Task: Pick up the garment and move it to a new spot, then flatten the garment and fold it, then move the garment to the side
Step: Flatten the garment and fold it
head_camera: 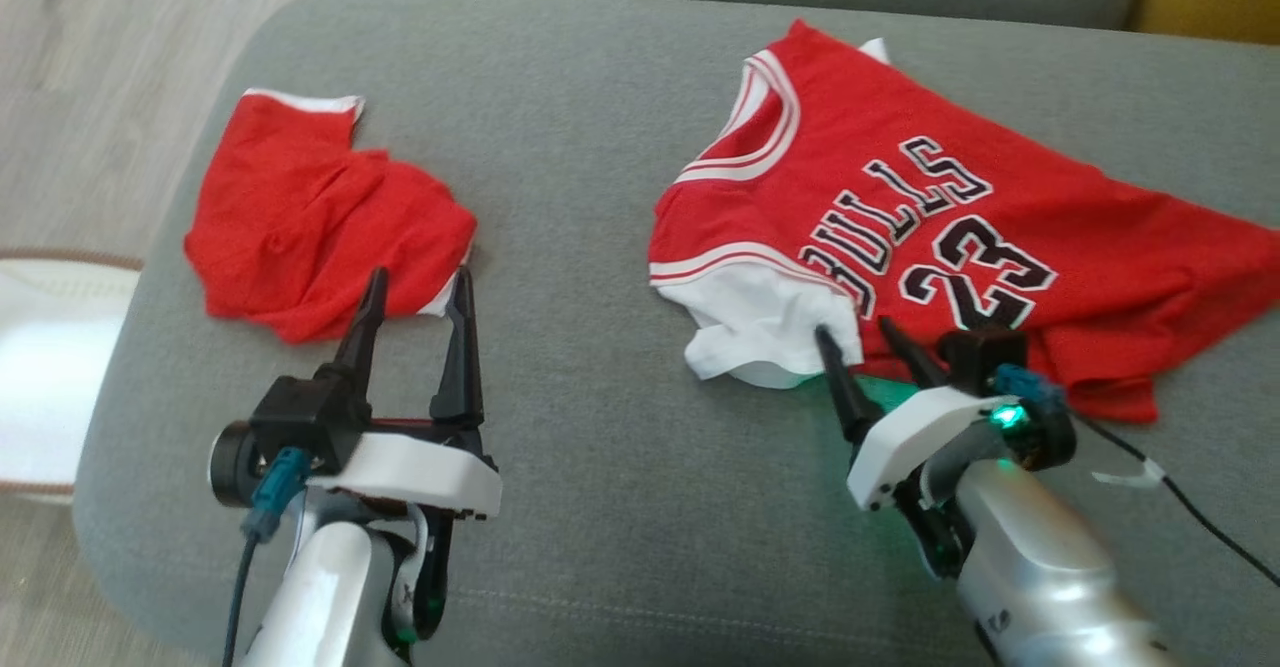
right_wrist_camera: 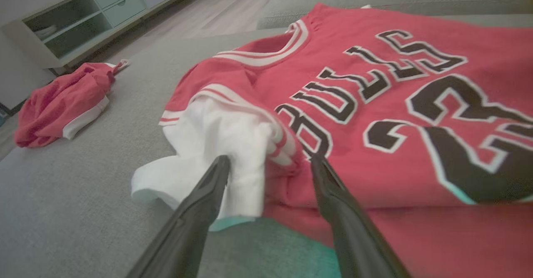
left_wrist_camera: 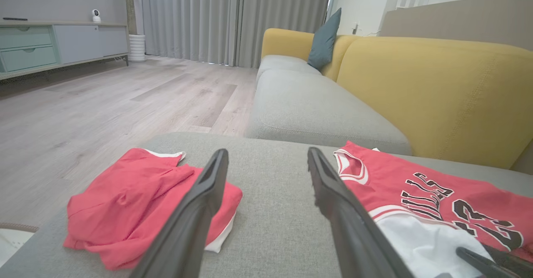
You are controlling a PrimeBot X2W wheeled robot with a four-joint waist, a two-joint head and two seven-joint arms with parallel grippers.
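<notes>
A red jersey [head_camera: 960,217] with black "BULLS 23" lettering lies spread and rumpled on the right half of the grey cushion [head_camera: 600,367]; its white sleeve [head_camera: 765,332] is bunched at the near left corner. My right gripper [head_camera: 852,325] is open, its two fingers straddling the seam between white sleeve [right_wrist_camera: 225,144] and red body [right_wrist_camera: 374,115], tips at the cloth. A second red garment [head_camera: 320,222] with white trim lies crumpled at the cushion's left. My left gripper [head_camera: 418,282] is open just in front of it, holding nothing; the same garment [left_wrist_camera: 141,203] lies left of its fingers.
The cushion's rounded left edge drops to a wood floor [head_camera: 90,77]. A white rug or mat [head_camera: 50,367] lies on the floor at left. A yellow sofa back [left_wrist_camera: 437,90] and a grey seat [left_wrist_camera: 308,111] stand beyond. A black cable [head_camera: 1190,507] trails from my right wrist.
</notes>
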